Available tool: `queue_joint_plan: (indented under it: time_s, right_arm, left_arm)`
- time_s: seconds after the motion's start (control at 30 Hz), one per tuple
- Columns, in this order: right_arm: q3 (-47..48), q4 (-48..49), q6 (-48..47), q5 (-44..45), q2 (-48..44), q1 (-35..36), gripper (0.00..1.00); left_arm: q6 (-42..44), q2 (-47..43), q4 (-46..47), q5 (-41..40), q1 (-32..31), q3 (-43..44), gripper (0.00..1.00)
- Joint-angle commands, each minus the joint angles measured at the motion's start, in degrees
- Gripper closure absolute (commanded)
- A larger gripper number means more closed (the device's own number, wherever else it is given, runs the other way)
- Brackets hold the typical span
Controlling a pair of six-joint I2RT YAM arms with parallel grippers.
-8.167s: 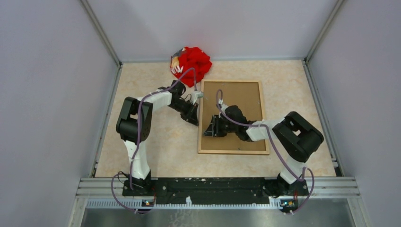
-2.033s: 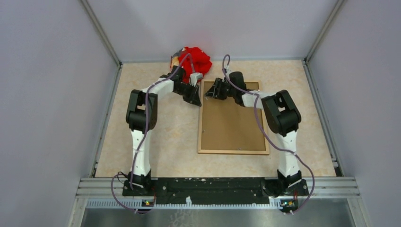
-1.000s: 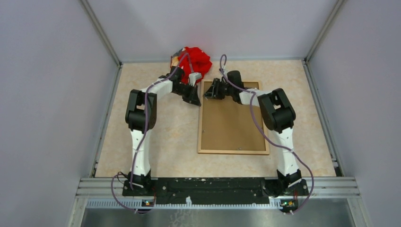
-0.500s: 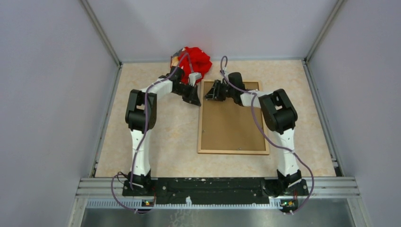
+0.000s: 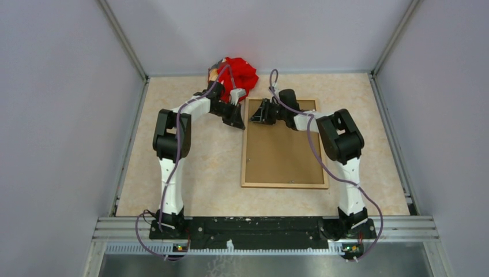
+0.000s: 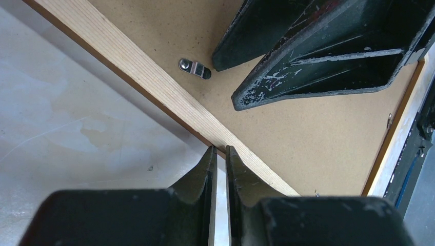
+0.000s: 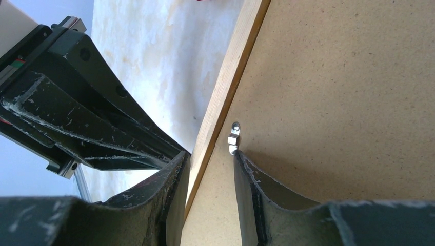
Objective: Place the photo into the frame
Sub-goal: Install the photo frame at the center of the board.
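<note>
The frame (image 5: 284,184) lies back-up on the table (image 5: 202,167), and we see no photo. At its far-left corner the left pincer (image 6: 220,151) is pressed together, the right pincer (image 7: 210,154) apart beside the clip (image 7: 233,138). A slip off that clip could skid the frame.

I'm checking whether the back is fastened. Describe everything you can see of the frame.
The frame lies flat, back up, on the table, long sides running away from the arms. Pale wooden rails surround a brown fibreboard backing board. One small metal clip sits on the board beside the left rail, near the far corner. The right gripper holds its jaws open inside that rail by the clip; the left gripper, shut, points at the rail's outer edge.
</note>
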Motion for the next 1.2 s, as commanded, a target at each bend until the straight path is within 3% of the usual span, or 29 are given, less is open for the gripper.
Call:
queue_joint_plan:
  time_s: [0.0, 1.17]
  right_arm:
    - [3.35, -0.98, -0.23, 0.0, 0.41, 0.38, 0.62]
    - [4.12, -2.65, -1.31, -0.67, -0.47, -0.6, 0.63]
  left_arm:
    - [1.33, -0.08, 0.4, 0.15, -0.64, -1.33, 0.85]
    - [1.76, -0.78, 0.04, 0.75, -0.71, -1.72, 0.85]
